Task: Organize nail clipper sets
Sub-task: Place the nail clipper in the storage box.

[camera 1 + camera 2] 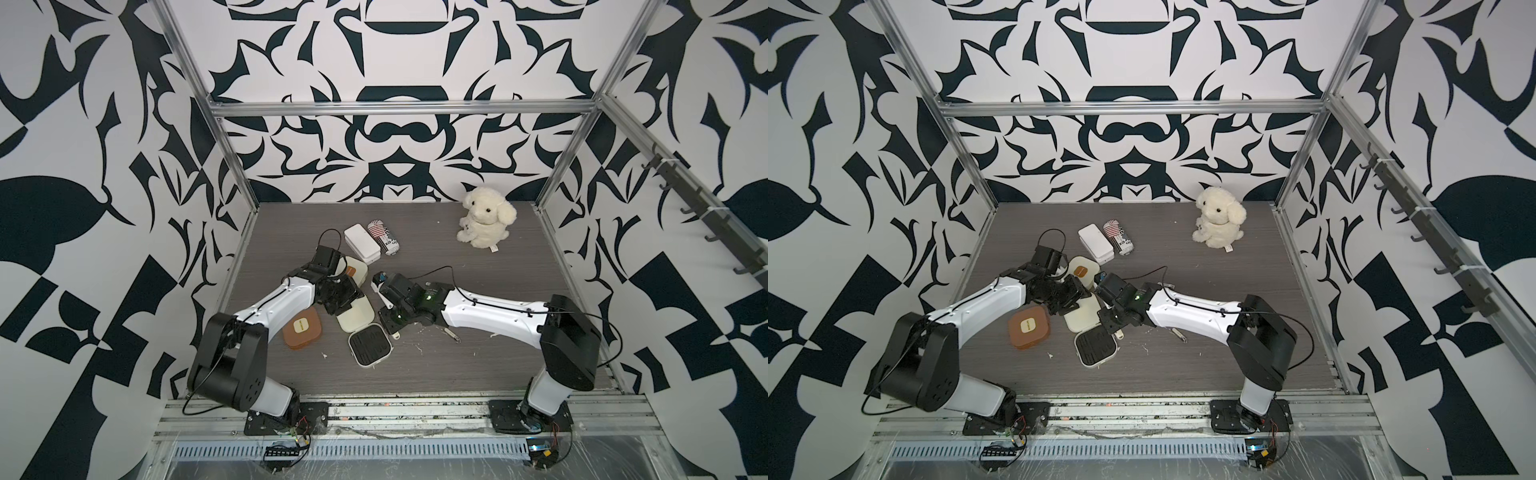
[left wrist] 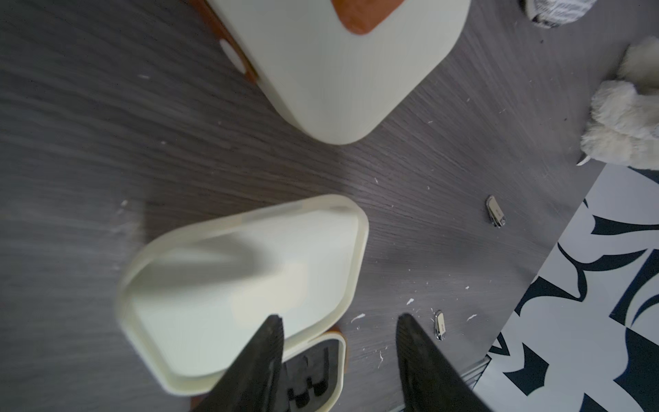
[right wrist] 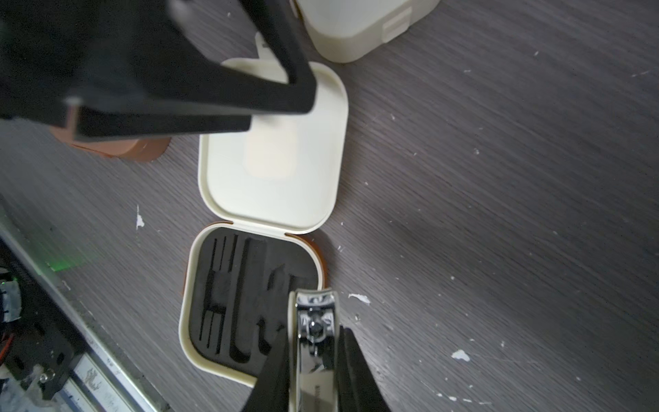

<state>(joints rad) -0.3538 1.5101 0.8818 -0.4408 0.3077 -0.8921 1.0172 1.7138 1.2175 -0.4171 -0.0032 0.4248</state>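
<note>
Metal nail clipper (image 3: 315,310), clamped in right fingers (image 3: 353,356), hangs over the open cream case (image 3: 242,257) at the worktop's (image 3: 499,214) 6 o'clock; a misaligned release could miss the slot. Left fingers (image 2: 413,342), apart and empty, may collide.

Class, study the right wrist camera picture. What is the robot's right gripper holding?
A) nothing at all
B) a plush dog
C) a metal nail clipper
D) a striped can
C: the right gripper has its two black fingers closed on a shiny metal nail clipper, close to the open case with the black slotted inside.
</note>
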